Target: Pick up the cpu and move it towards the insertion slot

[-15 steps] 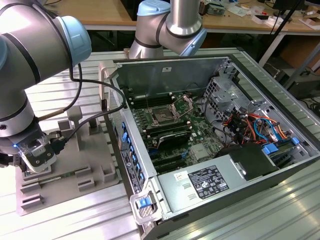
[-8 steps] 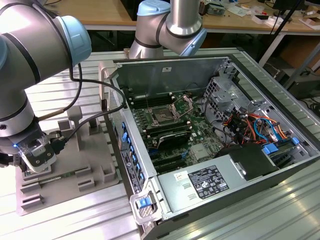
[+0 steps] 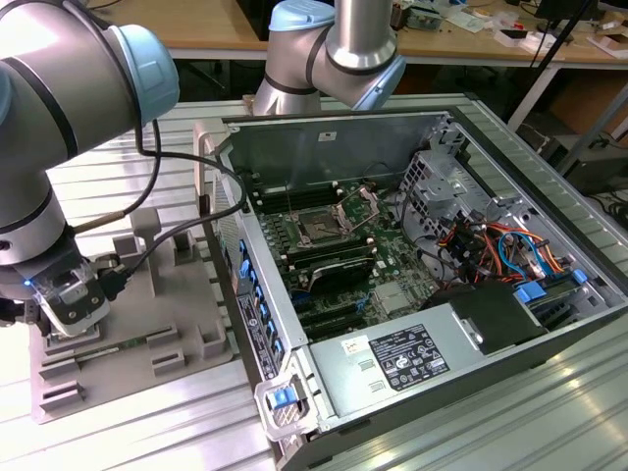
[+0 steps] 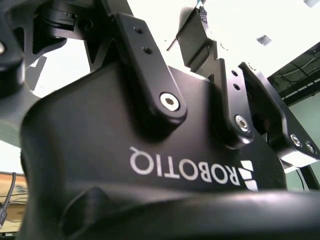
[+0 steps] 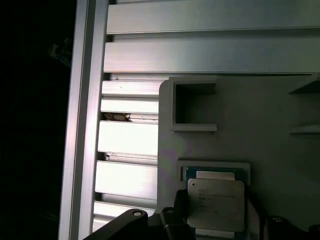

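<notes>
The cpu lay flat in a pocket of the tray, silver top up. It was nearly square, so I saw no real long axis, and its edges looked slightly skewed to the pocket walls. The gripper sat low over it, but I could not tell whether it was clamped. I judged a skewed or shallow hold could snag the cpu on the pocket wall, or drop it well short of the slot.

**Ribbed metal table in a bright workshop**

The table is pale aluminium with long ridges that catch the light. Behind it in the exterior view stands a wooden worktop on pale metal legs. The second wrist view shows a glaring white ceiling and a greenish wall.
</notes>
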